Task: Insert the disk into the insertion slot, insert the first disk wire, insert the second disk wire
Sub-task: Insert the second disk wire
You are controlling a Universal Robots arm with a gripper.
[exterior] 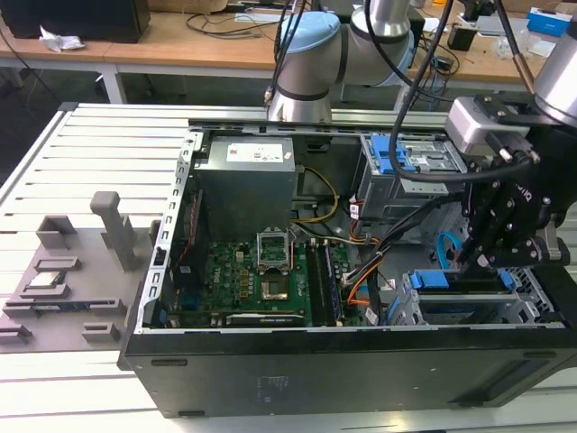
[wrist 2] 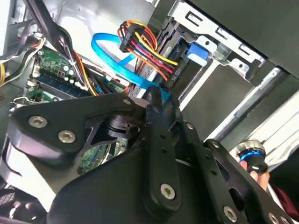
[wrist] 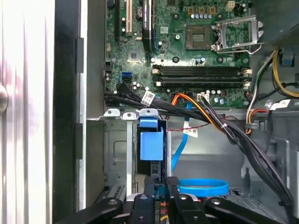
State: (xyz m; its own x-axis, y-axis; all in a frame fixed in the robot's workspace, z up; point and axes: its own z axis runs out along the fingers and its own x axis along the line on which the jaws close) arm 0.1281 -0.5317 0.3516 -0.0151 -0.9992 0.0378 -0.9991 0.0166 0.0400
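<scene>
Black pincer (wrist 2: 156, 100) links take up the near part of the second wrist view, and we see the fingertips drawn together around the dark plug of the second disk wire (wrist 2: 112, 58), whose light-blue ribbon loops away just beyond them. Right beside that plug sits a bundle of red, yellow and orange power wires (wrist 2: 145, 46) ending at the same spot. In the first wrist view the pincer (wrist: 161, 186) sits at the back edge of the disk (wrist: 152, 144), whose blue caddy already lies inside the insertion slot (wrist: 117, 154), with the blue ribbon (wrist: 203, 186) curled just beside it. Past the slot, black cable bundles (wrist: 224, 128) cross in front of the green motherboard (wrist: 187, 51). In the exterior view we find the pincer (exterior: 482, 262) lowered into the open computer case (exterior: 270, 370), at the exterior view's right, over the seated disk (exterior: 442, 280). Farther back stand the taller cage with blue tabs (exterior: 397, 167) and the power supply (exterior: 248, 180). The case rests on a slatted metal table (exterior: 99, 153).
</scene>
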